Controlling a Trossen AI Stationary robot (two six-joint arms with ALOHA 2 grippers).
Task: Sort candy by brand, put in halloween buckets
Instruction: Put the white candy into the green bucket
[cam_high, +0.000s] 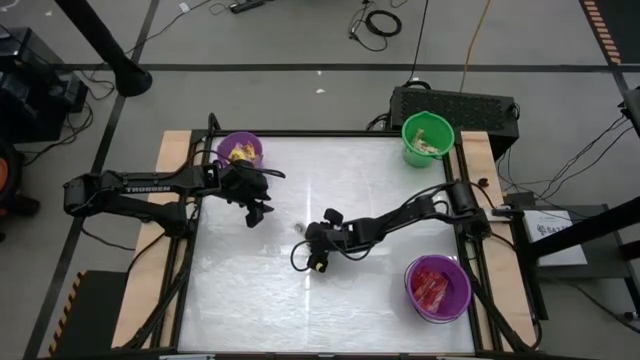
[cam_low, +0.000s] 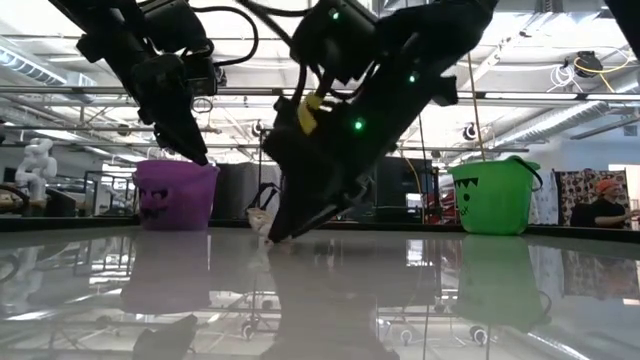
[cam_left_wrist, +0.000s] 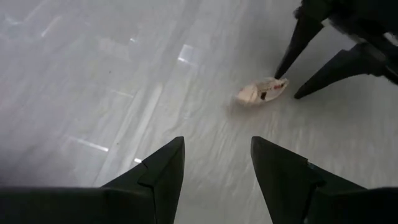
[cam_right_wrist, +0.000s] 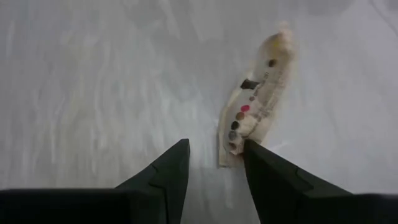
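Note:
One small tan wrapped candy (cam_right_wrist: 255, 102) lies flat on the white table near its middle, also seen in the high view (cam_high: 298, 228). My right gripper (cam_right_wrist: 214, 144) is open and slants down at it from the table's right, with one fingertip at the candy's near end. My left gripper (cam_left_wrist: 217, 140) hangs open above the table to the candy's left, touching nothing. The halloween buckets stand on the table: a purple one (cam_high: 240, 150) at the far left holding yellow candy, a green one (cam_high: 427, 138) at the far right, and a purple one (cam_high: 437, 288) at the near right holding red packets. My right gripper touches the tan candy with one fingertip (cam_right_wrist: 249, 148), at the candy's near end (cam_right_wrist: 231, 144). The other finger stands apart from it. The fingers slant down from the table's right side. The candy lies flat on the table, most of it reaching out beyond the fingertips.
The white table top (cam_high: 250, 300) is bare across its near left part. Black frame rails (cam_high: 470, 260) run along its edges. My two grippers stand close together near the table's middle.

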